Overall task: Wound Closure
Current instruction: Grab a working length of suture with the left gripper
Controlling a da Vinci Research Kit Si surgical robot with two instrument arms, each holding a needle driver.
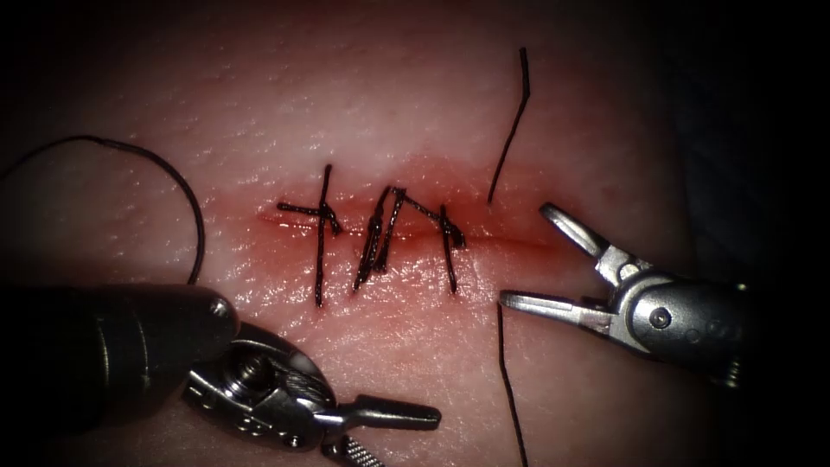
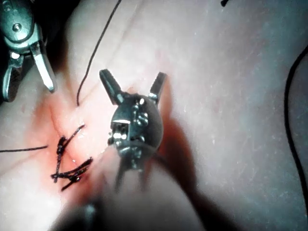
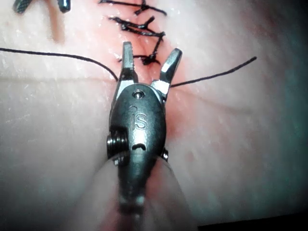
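Left hand (image 1: 380, 437) spread wide, empty, right hand (image 1: 526, 257) wide, empty, thread (image 1: 510, 130) crossing stitched cut (image 1: 380, 233)

The one marking that can be read is on the right pincer (image 3: 150, 61). In the right wrist view, the rounded metal housing just behind its two jaws carries the raised lowercase letters "is", set below a small round pin. Under the letters sits a short curved slot, which is a shape and not a character. In the endoscope view the same housing shows faint embossed marks near its pivot pin, too dim to make out.
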